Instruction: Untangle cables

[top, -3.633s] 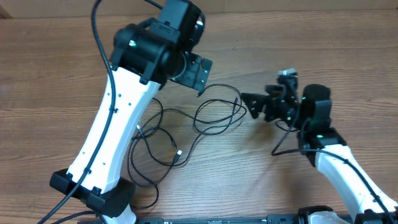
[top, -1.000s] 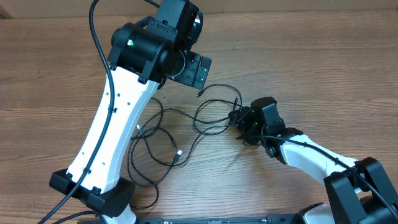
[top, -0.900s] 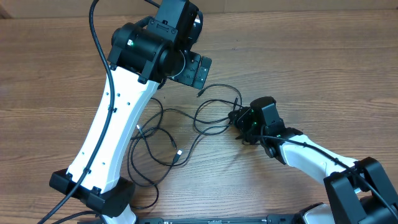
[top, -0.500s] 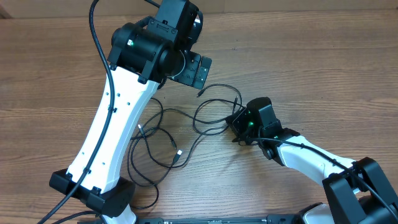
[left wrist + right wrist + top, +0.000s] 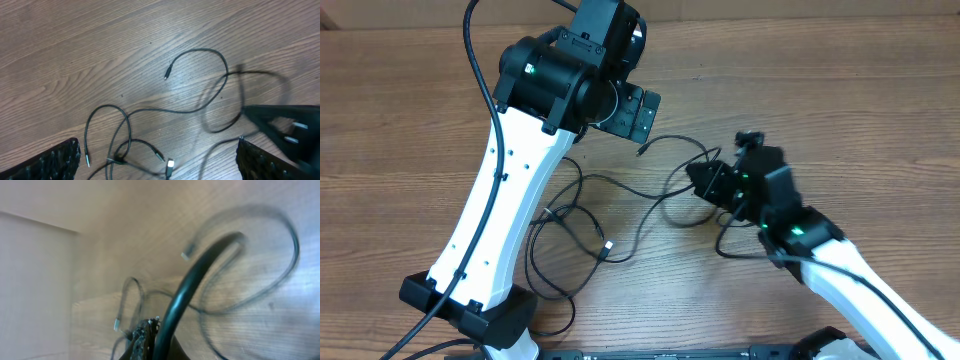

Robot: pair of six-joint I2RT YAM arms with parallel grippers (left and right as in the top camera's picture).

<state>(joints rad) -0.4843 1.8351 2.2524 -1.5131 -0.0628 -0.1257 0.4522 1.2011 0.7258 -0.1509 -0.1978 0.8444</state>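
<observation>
Right gripper is clamped on a strand of the thin black cables. The rest sprawls beside it in loose loops on the wooden counter, below the left gripper, jaws wide apart. Light, floppy cord, probably slippery: best pinched near a plug end.
</observation>
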